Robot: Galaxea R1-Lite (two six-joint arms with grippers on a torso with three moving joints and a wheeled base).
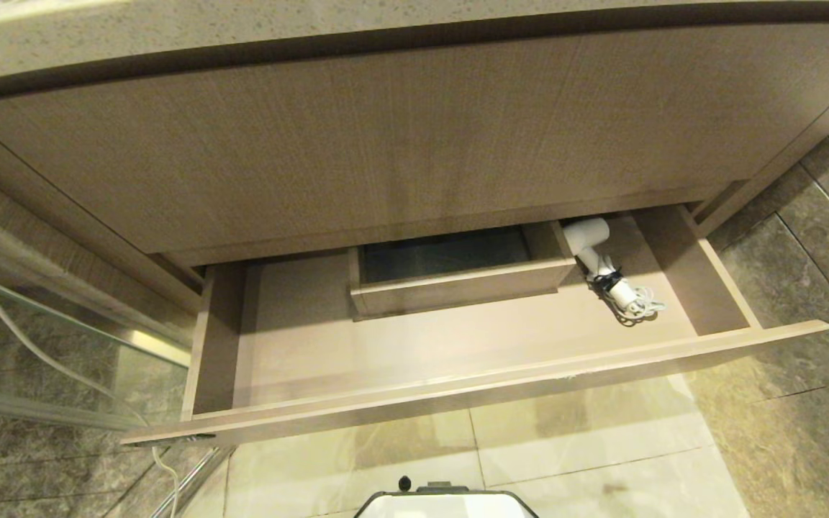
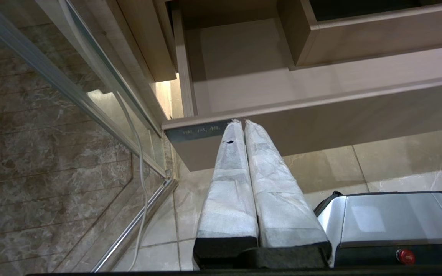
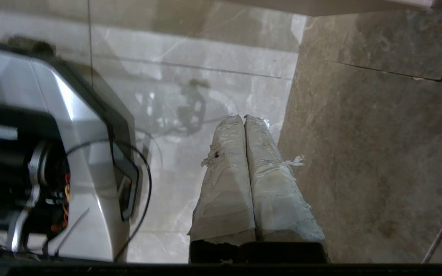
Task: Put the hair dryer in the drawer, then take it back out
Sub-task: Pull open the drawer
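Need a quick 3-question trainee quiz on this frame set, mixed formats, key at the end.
1. True or false: the hair dryer lies inside the open drawer.
2. Multiple choice: in the head view, where is the hair dryer relative to the boxed cutout at the drawer's back? A) left of it B) right of it C) inside it
3. Fill in: both the left gripper and the right gripper are ____ and hold nothing.

Key: 1 true; 2 B; 3 shut. The left gripper sits by the drawer's front near the black label; the right one hangs over the floor.
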